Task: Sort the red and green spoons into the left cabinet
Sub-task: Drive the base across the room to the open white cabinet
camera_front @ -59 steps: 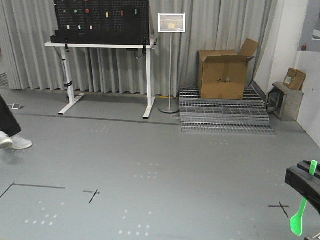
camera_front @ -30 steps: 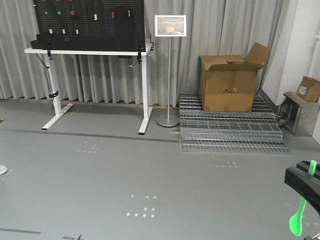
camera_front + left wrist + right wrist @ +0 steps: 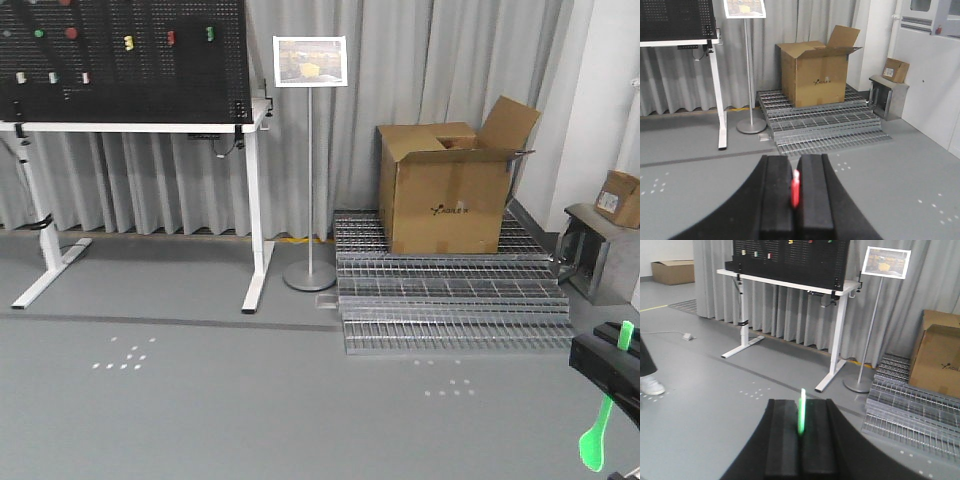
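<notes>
Gripping the red spoon [image 3: 795, 189], the L hand [image 3: 795, 162] is pinching it between 2 black fingers [image 3: 775, 192]. The gap is narrow and the spoon is standing edge-on in the slot, per the L wrist view; its bowel end isn't showing. The R hand [image 3: 801, 402] is clamping the green spoon [image 3: 801, 417] the same way, w/ a narrow gap and the thin handle tip poking up past the fingertips. In the front view, the green spoon is hanging bowl-down below the R hand at the lower R corner, tilted slightly. Both hands are hovering over bare grey floor [image 3: 220, 400], which is showing clusters of small white dots.

A cardboard box [image 3: 445, 195] w/ flaps open is sitting on a stack of metal gratings [image 3: 445, 305]. A sign stand [image 3: 309, 180] is standing just L of the gratings. Further L, a white-legged surface [image 3: 140, 127] is carrying a black pegboard [image 3: 120, 60] w/ small coloured bits, and is backing onto a grey curtain [image 3: 400, 60]. At the far R, a small carton [image 3: 622, 198] is resting on a grey metal box [image 3: 590, 255] by the wall.
</notes>
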Robot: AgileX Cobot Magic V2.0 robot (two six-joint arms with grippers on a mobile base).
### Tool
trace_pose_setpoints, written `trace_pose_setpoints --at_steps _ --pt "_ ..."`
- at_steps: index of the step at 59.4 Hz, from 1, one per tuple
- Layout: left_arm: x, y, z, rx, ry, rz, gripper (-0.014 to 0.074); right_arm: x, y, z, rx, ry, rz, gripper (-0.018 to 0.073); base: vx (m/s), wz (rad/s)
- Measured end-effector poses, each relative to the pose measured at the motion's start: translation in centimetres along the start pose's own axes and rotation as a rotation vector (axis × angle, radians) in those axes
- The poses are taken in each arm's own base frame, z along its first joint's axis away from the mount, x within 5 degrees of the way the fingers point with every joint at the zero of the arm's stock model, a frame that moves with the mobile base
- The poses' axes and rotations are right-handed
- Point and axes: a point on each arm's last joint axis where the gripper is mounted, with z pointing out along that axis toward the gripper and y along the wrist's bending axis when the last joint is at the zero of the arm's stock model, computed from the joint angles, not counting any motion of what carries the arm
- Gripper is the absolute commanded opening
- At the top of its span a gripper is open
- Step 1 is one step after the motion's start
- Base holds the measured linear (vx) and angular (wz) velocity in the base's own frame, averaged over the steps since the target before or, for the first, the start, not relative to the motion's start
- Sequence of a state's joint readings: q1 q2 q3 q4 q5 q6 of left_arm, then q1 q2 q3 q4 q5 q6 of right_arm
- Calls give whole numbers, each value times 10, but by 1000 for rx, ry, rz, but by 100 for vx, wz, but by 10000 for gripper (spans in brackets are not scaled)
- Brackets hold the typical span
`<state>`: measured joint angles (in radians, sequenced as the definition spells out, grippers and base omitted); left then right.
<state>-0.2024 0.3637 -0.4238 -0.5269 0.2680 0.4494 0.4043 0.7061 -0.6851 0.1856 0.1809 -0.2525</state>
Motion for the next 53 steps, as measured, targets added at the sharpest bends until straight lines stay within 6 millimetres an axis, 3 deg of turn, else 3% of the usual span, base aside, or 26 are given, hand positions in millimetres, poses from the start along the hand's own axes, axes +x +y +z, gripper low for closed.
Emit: trace_pose_setpoints --at_steps 53 --pt "0 0 0 0 0 0 2 0 0 0 0 0 0 -4 67 -17"
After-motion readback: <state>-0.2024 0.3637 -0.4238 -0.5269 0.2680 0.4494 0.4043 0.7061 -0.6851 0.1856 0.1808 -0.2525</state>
